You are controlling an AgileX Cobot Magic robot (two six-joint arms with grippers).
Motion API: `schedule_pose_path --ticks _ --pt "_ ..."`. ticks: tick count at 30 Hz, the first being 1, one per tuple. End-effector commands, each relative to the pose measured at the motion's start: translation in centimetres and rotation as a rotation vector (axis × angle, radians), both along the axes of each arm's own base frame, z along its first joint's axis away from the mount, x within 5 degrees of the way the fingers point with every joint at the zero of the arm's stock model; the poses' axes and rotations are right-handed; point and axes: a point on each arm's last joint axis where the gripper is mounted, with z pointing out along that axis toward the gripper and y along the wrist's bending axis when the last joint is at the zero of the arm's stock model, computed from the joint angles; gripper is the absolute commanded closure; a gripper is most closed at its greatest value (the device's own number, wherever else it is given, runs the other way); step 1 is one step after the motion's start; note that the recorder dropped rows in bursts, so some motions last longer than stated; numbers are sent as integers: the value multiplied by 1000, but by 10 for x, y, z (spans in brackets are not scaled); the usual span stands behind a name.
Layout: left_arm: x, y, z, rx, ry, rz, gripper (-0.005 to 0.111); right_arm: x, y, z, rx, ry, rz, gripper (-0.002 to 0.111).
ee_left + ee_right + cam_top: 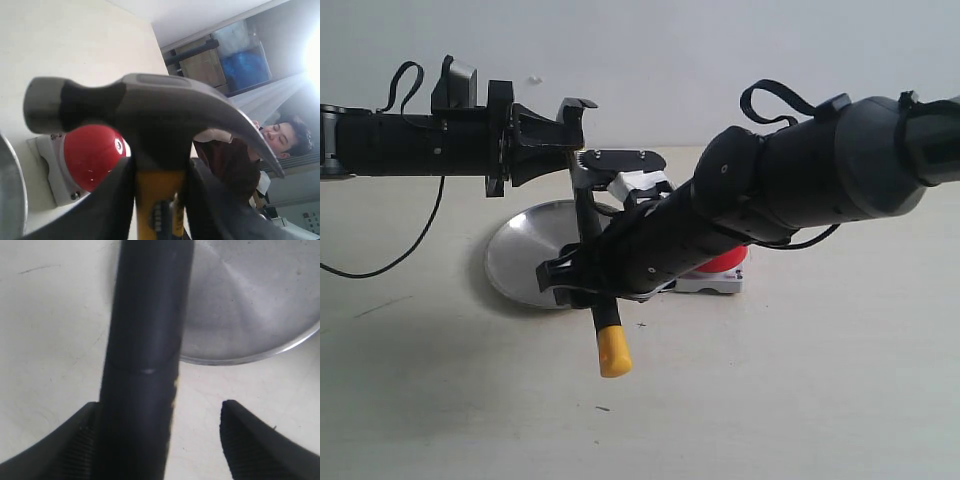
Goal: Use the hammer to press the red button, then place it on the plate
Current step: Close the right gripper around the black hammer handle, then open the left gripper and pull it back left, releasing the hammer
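Note:
My left gripper point(582, 172) point(160, 172) is shut on the hammer point(588, 215) just below its dark metal head point(150, 105). The black handle hangs down to the yellow end point(613, 350), above the table. My right gripper point(568, 277) point(160, 415) stands open around the handle point(145, 340). The handle lies against one finger point(75, 445) and the other finger point(255, 440) is well apart from it. The silver plate point(520, 255) point(250, 300) lies behind the handle. The red button point(728, 261) point(92, 155) on its grey base is mostly hidden behind the right arm.
A black cable point(415, 240) hangs in a loop under the left arm. In the left wrist view a seated person point(280, 137) and stacked boxes point(220, 60) show in the background. The pale tabletop point(800, 400) stretches in front.

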Motion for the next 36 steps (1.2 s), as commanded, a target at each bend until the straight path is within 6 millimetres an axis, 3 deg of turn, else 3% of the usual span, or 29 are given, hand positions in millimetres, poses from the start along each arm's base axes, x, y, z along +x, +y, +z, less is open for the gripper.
schedule_pose_path --ticks 1,4,11,18,26,36 --pt "-2 -3 16 -85 -21 -8 107 2 1 2 -2 -27 -1 49" --pt "-2 -3 16 -85 -21 -8 107 3 1 2 -2 -30 -3 61" --pt "-2 -3 16 -84 -25 -9 107 3 1 3 -25 -59 39 108" --pt "-2 -3 16 -83 -28 -9 102 4 1 4 -23 -69 33 108" --pt "-4 -3 15 -68 -32 -22 49 4 0 7 -19 -83 25 108" --pt "-7 -3 10 -16 -35 -65 47 8 -1 10 -17 -129 -5 108"
